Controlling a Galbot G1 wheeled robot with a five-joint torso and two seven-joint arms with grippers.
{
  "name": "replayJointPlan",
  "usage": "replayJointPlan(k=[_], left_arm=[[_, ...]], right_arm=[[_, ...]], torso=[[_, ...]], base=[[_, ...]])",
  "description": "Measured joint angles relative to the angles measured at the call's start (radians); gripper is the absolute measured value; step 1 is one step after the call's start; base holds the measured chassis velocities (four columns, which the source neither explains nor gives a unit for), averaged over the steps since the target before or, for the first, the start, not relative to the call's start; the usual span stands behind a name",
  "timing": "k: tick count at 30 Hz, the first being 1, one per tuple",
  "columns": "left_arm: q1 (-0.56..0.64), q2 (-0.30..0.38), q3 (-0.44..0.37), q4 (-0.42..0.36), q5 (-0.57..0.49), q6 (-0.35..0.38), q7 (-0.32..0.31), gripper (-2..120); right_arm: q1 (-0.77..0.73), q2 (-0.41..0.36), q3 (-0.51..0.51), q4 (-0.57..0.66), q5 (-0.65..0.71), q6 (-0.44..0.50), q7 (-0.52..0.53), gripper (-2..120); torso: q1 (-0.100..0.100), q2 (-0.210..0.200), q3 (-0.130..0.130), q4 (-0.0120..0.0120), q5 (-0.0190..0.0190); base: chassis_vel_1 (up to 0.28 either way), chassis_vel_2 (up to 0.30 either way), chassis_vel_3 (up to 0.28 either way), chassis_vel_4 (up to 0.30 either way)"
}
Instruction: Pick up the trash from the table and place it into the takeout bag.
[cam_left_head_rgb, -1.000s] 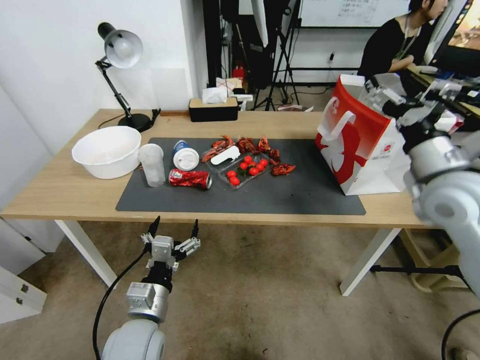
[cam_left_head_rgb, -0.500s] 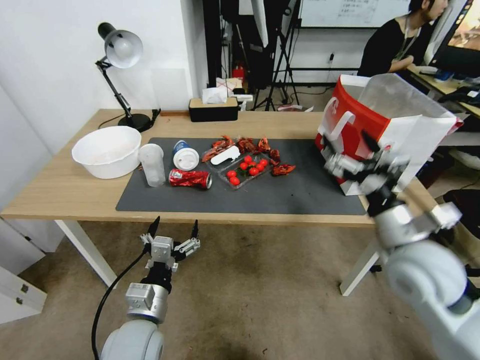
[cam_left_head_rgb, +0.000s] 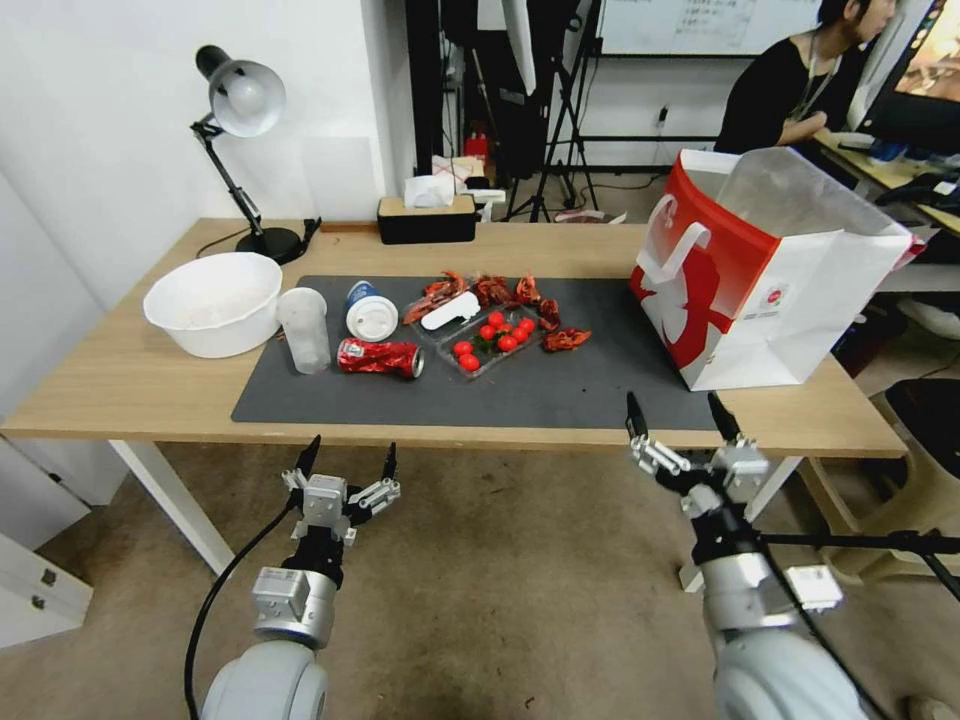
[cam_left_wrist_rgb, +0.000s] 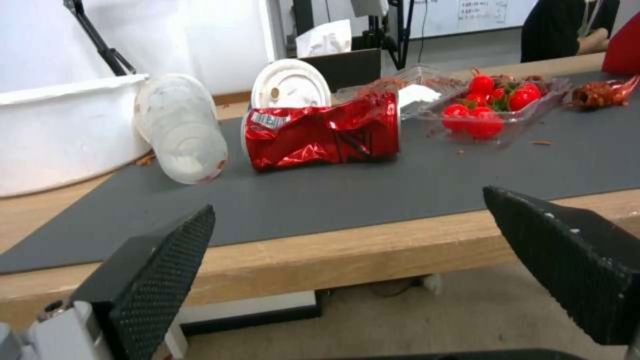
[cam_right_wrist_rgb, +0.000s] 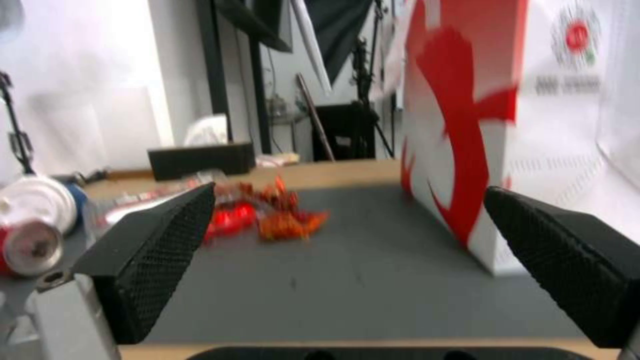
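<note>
I have both hands at the near edge of the table (cam_left_head_rgb: 120, 385), above the height of its top, and neither holds anything. My left hand (cam_left_head_rgb: 347, 459) sits in front of the left part of the dark grey mat (cam_left_head_rgb: 600, 385), fingers spread wide. My right hand (cam_left_head_rgb: 682, 416) sits in front of the right part of the mat, near the takeout bag (cam_left_head_rgb: 800, 310), fingers likewise spread wide.

The takeout bag stands upright at the right end of the table, partly on the mat, mouth open, one flat white handle (cam_left_head_rgb: 672, 250) hanging down its red side.

The trash lies on the left and middle of the mat, well apart from the bag. The white bowl (cam_left_head_rgb: 213, 301) rests on bare wood just off the mat's left edge. Just beside it stands the clear plastic cup (cam_left_head_rgb: 304, 328); in the left wrist view this cup (cam_left_wrist_rgb: 181, 127) leans against the bowl (cam_left_wrist_rgb: 60, 132). The blue-white cup (cam_left_head_rgb: 369, 312) lies on its side with its white lid facing me. The crushed red can (cam_left_head_rgb: 380, 357) lies in front of it, close to the clear cup. A clear plastic tray of small red tomatoes (cam_left_head_rgb: 490, 342) sits near mid-mat, with red crayfish shells (cam_left_head_rgb: 500, 290) scattered behind and beside it.

A desk lamp (cam_left_head_rgb: 240, 100) and a black tissue box (cam_left_head_rgb: 427, 218) stand along the far edge.
</note>
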Motion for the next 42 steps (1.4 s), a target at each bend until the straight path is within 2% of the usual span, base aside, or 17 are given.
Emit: replayJointPlan(k=[3,8,16,28,36,42], left_arm=[[-0.001,0.003,0.001,0.007,-0.002,-0.002,0.0,100],[-0.002,0.008,0.001,0.011,-0.002,-0.004,0.0,100],[-0.004,0.01,0.0,0.019,-0.002,-0.004,0.0,100],[-0.035,0.025,0.009,0.037,-0.022,-0.007,0.006,100],[-0.108,0.112,0.018,0.067,-0.066,-0.008,0.064,100],[-0.157,0.175,0.01,0.095,-0.103,-0.011,0.082,100]], right_arm=[[-0.043,0.037,-0.034,-0.054,-0.068,0.046,0.04,100],[-0.047,0.055,-0.047,-0.121,-0.083,0.087,0.057,100],[-0.03,0.065,-0.061,-0.166,-0.078,0.092,0.064,100],[-0.027,0.067,-0.06,-0.17,-0.077,0.091,0.065,100],[-0.022,0.07,-0.051,-0.164,-0.078,0.087,0.065,100],[-0.01,0.071,-0.055,-0.163,-0.079,0.078,0.065,100]], torso=[[0.0,0.0,0.0,0.0,0.0001],[0.0,0.0,0.0,0.0,0.0002],[0.0,0.0,0.0,0.0001,0.0002],[0.0,0.0,0.0,0.0,0.0001],[0.0,0.0,0.0,-0.0001,0.0],[0.0,0.0,0.0,0.0002,0.0001]], base=[[0.0,0.0,0.0,0.0],[0.0,0.0,0.0,0.0],[0.0,0.0,0.0,0.0],[0.0,0.0,0.0,0.0],[0.0,0.0,0.0,0.0],[0.0,0.0,0.0,0.0]])
